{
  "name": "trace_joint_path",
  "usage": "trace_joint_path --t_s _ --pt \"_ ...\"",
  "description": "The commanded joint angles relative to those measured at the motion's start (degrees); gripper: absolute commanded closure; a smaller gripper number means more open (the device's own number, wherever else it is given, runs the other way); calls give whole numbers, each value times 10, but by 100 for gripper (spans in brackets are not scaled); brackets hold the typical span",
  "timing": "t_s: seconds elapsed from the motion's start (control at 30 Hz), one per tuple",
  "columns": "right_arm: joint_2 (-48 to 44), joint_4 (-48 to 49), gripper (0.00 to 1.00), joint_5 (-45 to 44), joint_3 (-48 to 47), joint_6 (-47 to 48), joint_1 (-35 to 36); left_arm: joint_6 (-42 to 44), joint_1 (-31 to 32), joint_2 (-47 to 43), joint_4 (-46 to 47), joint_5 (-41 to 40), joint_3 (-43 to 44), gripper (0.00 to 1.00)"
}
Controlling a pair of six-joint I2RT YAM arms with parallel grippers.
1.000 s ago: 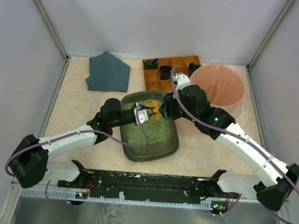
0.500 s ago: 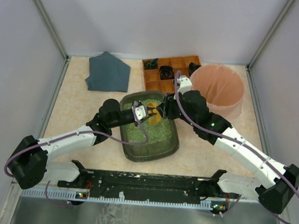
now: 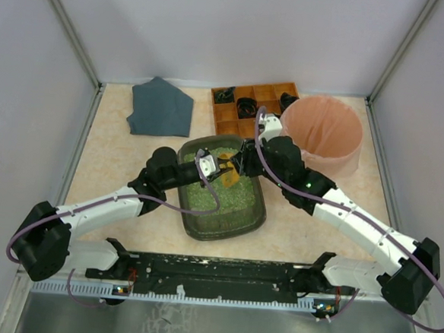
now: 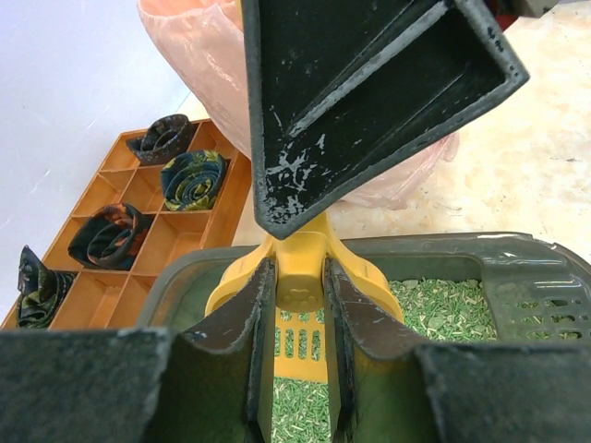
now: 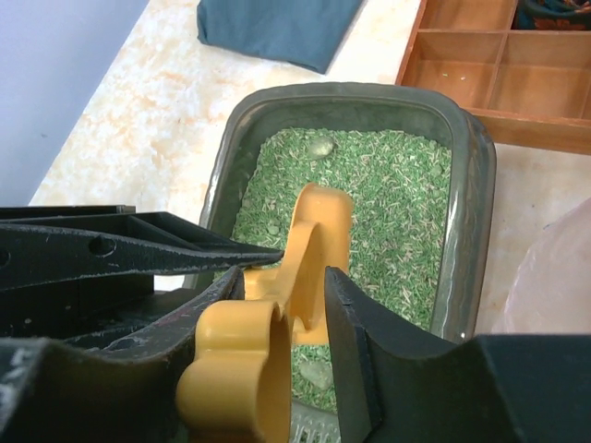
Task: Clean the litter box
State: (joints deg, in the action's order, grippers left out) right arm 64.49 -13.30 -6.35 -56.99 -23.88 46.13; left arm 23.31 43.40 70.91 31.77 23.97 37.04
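Note:
The litter box is a dark tray of green litter in the middle of the table; it also shows in the left wrist view and the right wrist view. A yellow slotted scoop hangs over its far end. My left gripper is shut on the scoop's handle, well above the litter. My right gripper is open, its jaws on either side of the scoop's handle end. There is a gap between the handle and the right-hand finger.
An orange-brown wooden compartment tray with dark rolled items stands just behind the box. A round pink bag-lined bin is at the back right. A folded dark blue cloth lies at the back left. Booth walls close in three sides.
My right gripper has moved only a little, still over the box's far end, and its open jaws now straddle the scoop's handle. My left gripper has kept hold of the scoop, which has tilted a little.

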Motion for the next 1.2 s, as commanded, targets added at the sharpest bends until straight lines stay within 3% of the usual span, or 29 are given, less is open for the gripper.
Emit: trace_joint_path --t_s 0.0,0.13,0.27,0.37,0.43,0.5,0.67,0.87,1.07,1.17 --pt "13 54 62 -2 -8 -4 5 -9 4 -10 23 7 -5 100" --pt "25 49 66 3 -10 -3 5 -9 4 -10 25 5 -4 100" --pt "31 50 77 2 -6 -4 5 -12 5 -14 22 1 -6 99" --pt "32 52 92 2 -4 -4 5 -20 5 -22 22 -13 -11 82" --pt "32 53 98 -5 -4 -5 5 -35 4 -32 21 -31 -14 58" --pt "30 54 100 -19 -4 -7 6 -51 4 -48 17 -50 -19 43" --pt "24 64 100 -60 -10 -12 5 -122 2 -98 -10 -164 -31 24" --pt "56 60 100 -89 -40 -43 5 -222 -34 -124 -116 -224 3 19" --pt "104 76 100 -108 -63 -82 3 -385 -157 -77 -297 -201 89 23" --pt "136 82 100 -96 -82 -89 -3 -406 -202 -36 -380 -190 133 25"
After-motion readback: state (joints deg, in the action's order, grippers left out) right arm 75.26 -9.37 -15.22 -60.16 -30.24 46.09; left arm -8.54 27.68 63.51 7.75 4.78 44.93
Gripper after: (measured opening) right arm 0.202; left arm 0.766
